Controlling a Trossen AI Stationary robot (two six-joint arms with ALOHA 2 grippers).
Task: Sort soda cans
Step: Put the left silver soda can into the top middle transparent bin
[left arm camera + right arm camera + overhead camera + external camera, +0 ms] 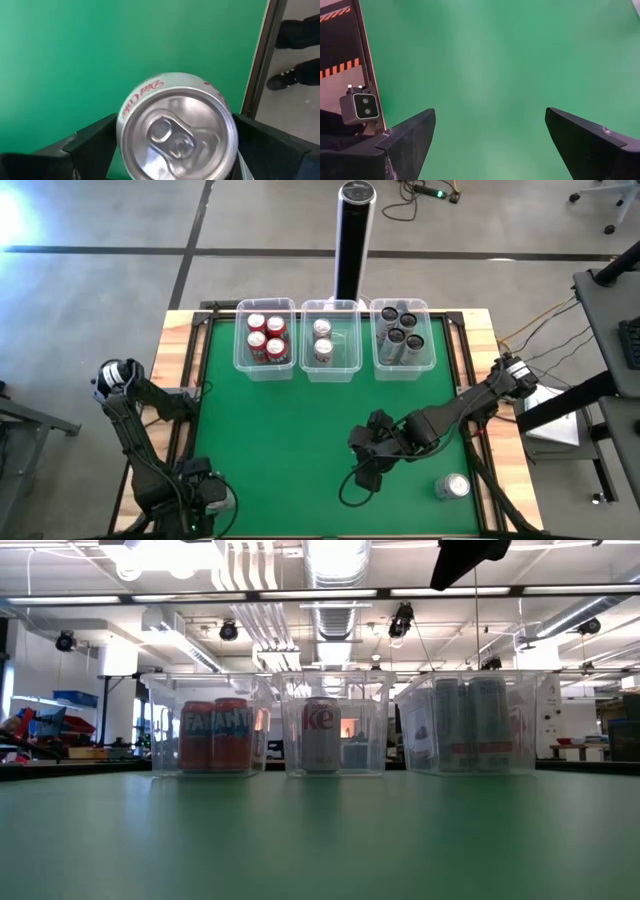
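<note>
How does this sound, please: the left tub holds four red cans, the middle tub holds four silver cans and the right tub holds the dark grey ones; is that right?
Not quite: the middle tub holds two silver cans, not four, as the high view shows. The left tub does hold four red cans, and the right tub holds the dark grey ones.

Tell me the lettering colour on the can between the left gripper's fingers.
Red script on the silver-white soda can; left wrist view.

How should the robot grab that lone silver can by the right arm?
Grip the silver can across its round side, about halfway up, coming down from above. Its shiny top faces up, so it seems to stand upright. The open right gripper is closest.
</note>
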